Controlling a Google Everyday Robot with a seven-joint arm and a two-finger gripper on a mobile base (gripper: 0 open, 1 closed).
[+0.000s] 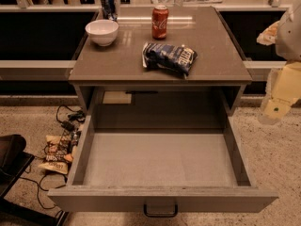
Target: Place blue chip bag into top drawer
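The blue chip bag [169, 56] lies crumpled on the grey countertop [117, 60], right of centre, near the front edge. Below it the top drawer [160, 161] stands pulled fully out, its flat grey bottom bare, with a small dark loop handle [161, 211] at the front centre. My gripper [275, 108] hangs at the right edge of the view on the cream-coloured arm, beside the counter's right end, well away from the bag and outside the drawer. It holds nothing that I can see.
A white bowl [102, 31], a red soda can [160, 21] and a blue can [108, 5] stand at the back of the countertop. Tan wrappers and black cables [59, 152] lie on the floor left of the drawer. A dark object [10, 157] sits lower left.
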